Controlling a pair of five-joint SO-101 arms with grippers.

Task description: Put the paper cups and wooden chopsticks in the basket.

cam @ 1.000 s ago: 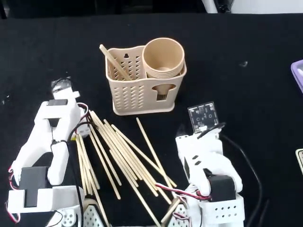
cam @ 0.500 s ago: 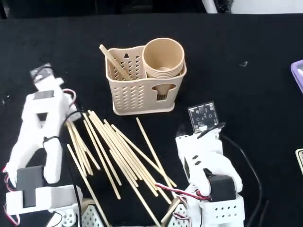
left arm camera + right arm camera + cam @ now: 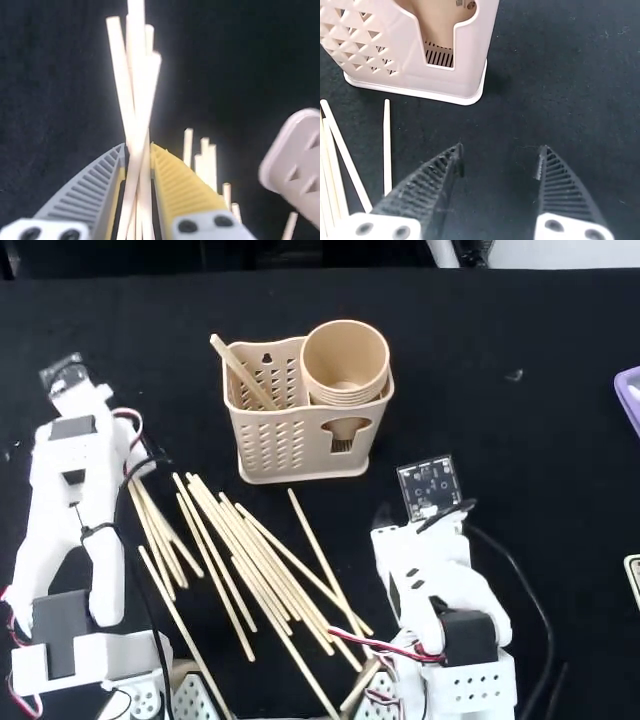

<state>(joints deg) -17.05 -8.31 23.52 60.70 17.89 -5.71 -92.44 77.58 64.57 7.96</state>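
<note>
The beige perforated basket (image 3: pixel 300 435) stands at the table's middle back, with stacked paper cups (image 3: pixel 345 360) in one compartment and one wooden chopstick (image 3: pixel 240 370) leaning in the other. My left gripper (image 3: pixel 137 165) is shut on a small bundle of chopsticks (image 3: pixel 134 85); in the high view this gripper (image 3: pixel 135 475) sits left of the basket. Several loose chopsticks (image 3: pixel 255 560) lie fanned out in front of the basket. My right gripper (image 3: pixel 497 162) stands open and empty just before the basket (image 3: pixel 420 50), low over the cloth.
Black cloth covers the table (image 3: pixel 520 440). A single chopstick (image 3: pixel 386 145) lies beside the right gripper. A purple object (image 3: pixel 630 390) shows at the right edge. A pale perforated piece (image 3: pixel 295 155) is near the left gripper.
The left arm has swung to the left and back, taking a few chopsticks along with it. The right arm has stayed put.
</note>
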